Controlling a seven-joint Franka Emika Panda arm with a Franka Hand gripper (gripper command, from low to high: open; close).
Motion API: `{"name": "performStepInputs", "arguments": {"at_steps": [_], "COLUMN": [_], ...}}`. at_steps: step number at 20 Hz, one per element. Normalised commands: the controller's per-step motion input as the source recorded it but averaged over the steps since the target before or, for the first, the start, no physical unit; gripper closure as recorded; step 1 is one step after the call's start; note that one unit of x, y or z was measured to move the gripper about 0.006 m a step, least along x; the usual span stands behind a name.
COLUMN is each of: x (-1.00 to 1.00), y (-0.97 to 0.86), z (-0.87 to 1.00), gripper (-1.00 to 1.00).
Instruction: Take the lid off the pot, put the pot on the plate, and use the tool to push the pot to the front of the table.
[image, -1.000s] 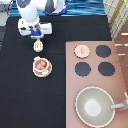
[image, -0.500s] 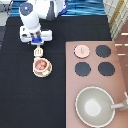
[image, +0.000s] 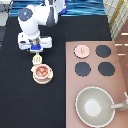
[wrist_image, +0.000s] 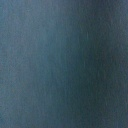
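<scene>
1. The large flat black table (image: 30, 100) is seen bearing the pinkish-brown stove panel (image: 95, 85), where the lid (image: 82, 50) lies, already off.
2. The small pinkish-tan pot (image: 42, 73) sits on the cream-yellow plate (image: 42, 80), left of the stove.
3. The gripper (image: 36, 49), now lowered just behind the pot, is shut on the cream-white tool (image: 37, 59).

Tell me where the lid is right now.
The lid lies on the stove panel at its upper-left corner in the exterior view, left of a burner, far from the gripper.
</scene>
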Motion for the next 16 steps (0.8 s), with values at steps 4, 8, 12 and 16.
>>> {"name": "performStepInputs", "arguments": {"at_steps": [4,8,12,16], "x": [0.94,-0.41,-0.83,-0.77], "y": [0.36,0.49,0.38,0.49], "z": [0.28,0.41,0.60,0.23], "gripper": [1.00,1.00,1.00,1.00]}}
